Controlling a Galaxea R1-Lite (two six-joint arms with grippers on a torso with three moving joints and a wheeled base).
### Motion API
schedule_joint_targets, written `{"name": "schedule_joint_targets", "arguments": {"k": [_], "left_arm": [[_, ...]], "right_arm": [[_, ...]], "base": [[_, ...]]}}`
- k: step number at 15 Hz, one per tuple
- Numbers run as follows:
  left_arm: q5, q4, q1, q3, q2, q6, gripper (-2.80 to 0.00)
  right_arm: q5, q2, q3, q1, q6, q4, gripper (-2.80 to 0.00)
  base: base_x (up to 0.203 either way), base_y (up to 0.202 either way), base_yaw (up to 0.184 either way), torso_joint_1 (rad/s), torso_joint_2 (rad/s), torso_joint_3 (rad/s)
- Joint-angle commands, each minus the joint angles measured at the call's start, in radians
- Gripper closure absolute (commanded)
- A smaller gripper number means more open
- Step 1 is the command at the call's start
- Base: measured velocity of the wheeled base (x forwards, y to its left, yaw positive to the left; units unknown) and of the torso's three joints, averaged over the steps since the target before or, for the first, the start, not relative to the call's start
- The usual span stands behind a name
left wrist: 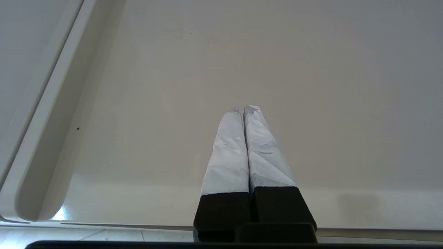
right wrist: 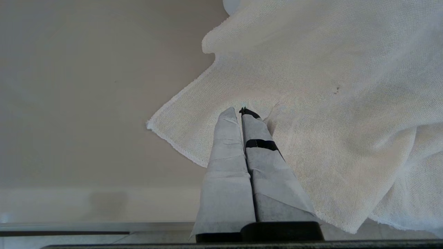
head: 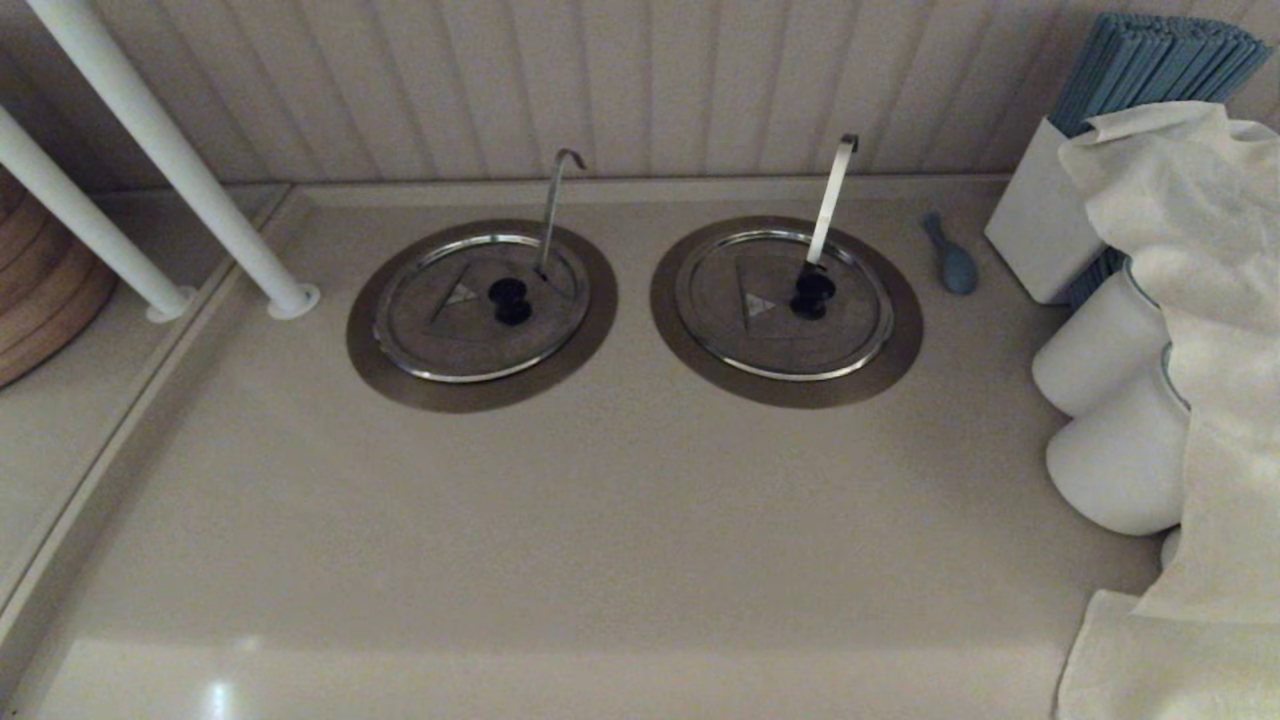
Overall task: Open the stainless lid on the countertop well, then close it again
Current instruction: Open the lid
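At the back of the desk [head: 620,520], the stainless lid [head: 480,308] sits flat over the countertop well [head: 370,345], its hooked rod [head: 553,205] poking up; the twin lid [head: 785,303] lies beside it. The left claw [left wrist: 242,110] hangs pinched together, gripping nothing; the right claw [right wrist: 238,111], likewise empty, hangs above a white cloth [right wrist: 311,103].

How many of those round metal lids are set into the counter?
2. The round stainless lid with the thin hooked rod sits on the robot's left; its twin lid with the broad flat strip on the right. Both lie closed.
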Motion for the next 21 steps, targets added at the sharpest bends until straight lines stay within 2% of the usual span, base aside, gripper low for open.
{"name": "schedule_joint_targets", "arguments": {"k": [1,3,6,8,10,13,15,17,19,21], "left_arm": [[-0.001,-0.001,0.000,-0.001,0.000,-0.001,0.00],[-0.002,-0.003,0.000,0.000,0.000,0.015,0.00],[-0.011,-0.031,0.000,-0.029,0.000,0.094,0.00],[-0.030,-0.020,0.000,-0.177,0.015,0.098,0.00],[-0.055,0.046,0.001,-0.430,0.098,0.098,0.00],[-0.085,0.121,0.004,-0.732,0.417,0.100,0.00],[-0.137,0.108,0.003,-0.938,0.698,0.100,0.00],[-0.159,0.079,-0.020,-1.162,1.002,0.077,0.00],[-0.121,0.060,-0.073,-1.391,1.299,0.024,0.00],[-0.051,0.044,-0.166,-1.542,1.522,-0.022,0.00]], "right_arm": [[0.000,0.001,0.000,0.000,0.000,0.000,0.00],[0.000,0.000,0.000,0.000,0.000,0.000,0.00],[0.000,0.001,0.000,0.000,0.000,0.000,0.00],[0.000,0.001,0.000,0.000,0.000,0.000,0.00],[0.000,0.001,0.000,0.000,0.000,0.000,0.00],[0.000,0.001,0.000,0.000,0.000,0.000,0.00],[0.000,0.001,0.000,0.000,0.000,0.000,0.00],[0.000,0.001,0.000,0.000,0.000,0.000,0.00],[0.000,0.001,0.000,0.000,0.000,0.000,0.00],[0.000,0.000,0.000,0.000,0.000,0.000,0.00]], "base": [[0.000,0.000,0.000,0.000,0.00,0.000],[0.000,0.000,0.000,0.000,0.00,0.000],[0.000,0.000,0.000,0.000,0.00,0.000],[0.000,0.000,0.000,0.000,0.00,0.000],[0.000,0.000,0.000,0.000,0.00,0.000],[0.000,0.000,0.000,0.000,0.00,0.000],[0.000,0.000,0.000,0.000,0.00,0.000],[0.000,0.000,0.000,0.000,0.00,0.000],[0.000,0.000,0.000,0.000,0.00,0.000],[0.000,0.000,0.000,0.000,0.00,0.000]]}}
